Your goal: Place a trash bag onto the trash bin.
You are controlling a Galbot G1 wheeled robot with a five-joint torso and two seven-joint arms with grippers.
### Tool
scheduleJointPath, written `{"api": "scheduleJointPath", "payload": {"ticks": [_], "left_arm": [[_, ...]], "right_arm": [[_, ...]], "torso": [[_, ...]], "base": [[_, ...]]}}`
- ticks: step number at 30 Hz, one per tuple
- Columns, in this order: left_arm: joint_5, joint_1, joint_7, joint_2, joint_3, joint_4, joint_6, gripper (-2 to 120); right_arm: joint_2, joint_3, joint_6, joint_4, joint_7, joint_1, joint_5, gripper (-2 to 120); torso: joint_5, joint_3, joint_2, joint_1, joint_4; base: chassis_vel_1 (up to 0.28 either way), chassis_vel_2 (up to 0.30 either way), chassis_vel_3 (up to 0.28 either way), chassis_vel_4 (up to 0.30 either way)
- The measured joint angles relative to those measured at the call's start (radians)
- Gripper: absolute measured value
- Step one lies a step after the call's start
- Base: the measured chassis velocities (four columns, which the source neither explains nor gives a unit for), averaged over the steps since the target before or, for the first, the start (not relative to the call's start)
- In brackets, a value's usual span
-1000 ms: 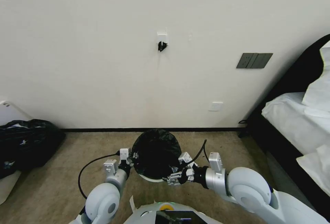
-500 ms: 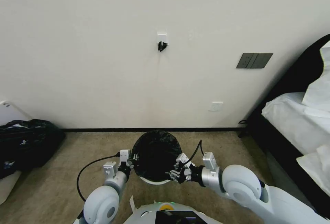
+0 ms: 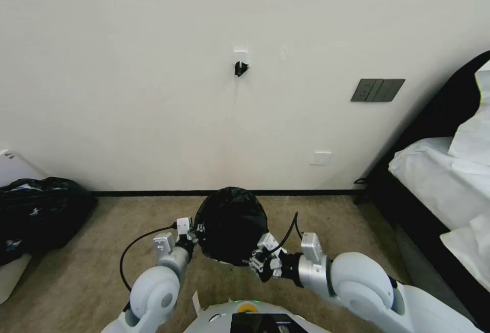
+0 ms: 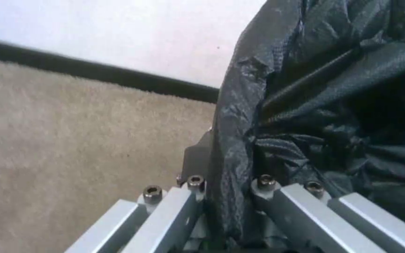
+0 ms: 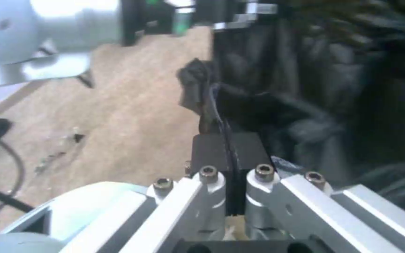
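Observation:
The glossy black trash bag (image 3: 229, 223) hangs spread in a round shape between my two grippers, low in front of me near the wall. My left gripper (image 3: 193, 232) is shut on the bag's left edge; the left wrist view shows the crinkled trash bag (image 4: 334, 88) pinched between its jaws (image 4: 226, 196). At the bag's near right edge, my right gripper (image 3: 258, 262) is shut on a gathered fold of the trash bag (image 5: 315, 88), the film caught in its closed pads (image 5: 228, 154). The trash bin is mostly hidden under the bag.
A much larger bulging black bag (image 3: 41, 215) lies on the carpet at far left. A bed with white bedding (image 3: 439, 180) and a dark frame fills the right side. The wall and its black baseboard (image 3: 153, 193) run close behind the bag.
My right gripper has closed on the bag's edge. The bag has shifted slightly, and the white rim seen below it before is now mostly covered.

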State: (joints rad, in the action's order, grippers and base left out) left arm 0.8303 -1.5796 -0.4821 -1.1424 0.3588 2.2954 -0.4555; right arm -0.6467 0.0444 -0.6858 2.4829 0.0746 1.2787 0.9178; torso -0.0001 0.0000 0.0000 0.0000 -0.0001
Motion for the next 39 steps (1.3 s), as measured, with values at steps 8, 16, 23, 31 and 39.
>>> {"api": "scheduleJointPath", "payload": {"ticks": [8,16,23,31,39], "left_arm": [[0.114,0.018,-0.067,-0.024,0.016,0.012,-0.037,2],[0.238,0.012,-0.128,0.001,0.074,0.042,-0.079,2],[0.307,0.013,-0.163,0.006,0.100,0.057,-0.095,2],[0.348,0.002,-0.177,0.018,0.121,0.071,-0.104,2],[0.343,-0.017,-0.178,0.016,0.112,0.071,-0.109,2]], "right_arm": [[-0.039,-0.089,0.041,-0.030,0.070,0.054,-0.222,0],[-0.068,-0.123,0.153,-0.144,0.101,0.083,-0.435,0],[-0.111,-0.122,0.216,-0.271,0.104,0.102,-0.492,0],[-0.168,-0.112,0.261,-0.361,0.102,0.124,-0.497,0],[-0.202,-0.122,0.264,-0.382,0.095,0.132,-0.493,0]], "torso": [[0.0001,0.000,0.000,0.000,0.0000],[0.0002,0.000,0.000,0.000,0.0002],[0.0000,0.000,0.000,0.000,0.0000],[0.0000,0.000,0.000,0.000,0.0001],[0.0002,0.000,0.000,0.000,0.0000]], "base": [[0.000,0.000,0.000,0.000],[0.000,0.000,0.000,0.000],[0.000,0.000,0.000,0.000],[0.000,0.000,0.000,0.000],[0.000,0.000,0.000,0.000]]}}
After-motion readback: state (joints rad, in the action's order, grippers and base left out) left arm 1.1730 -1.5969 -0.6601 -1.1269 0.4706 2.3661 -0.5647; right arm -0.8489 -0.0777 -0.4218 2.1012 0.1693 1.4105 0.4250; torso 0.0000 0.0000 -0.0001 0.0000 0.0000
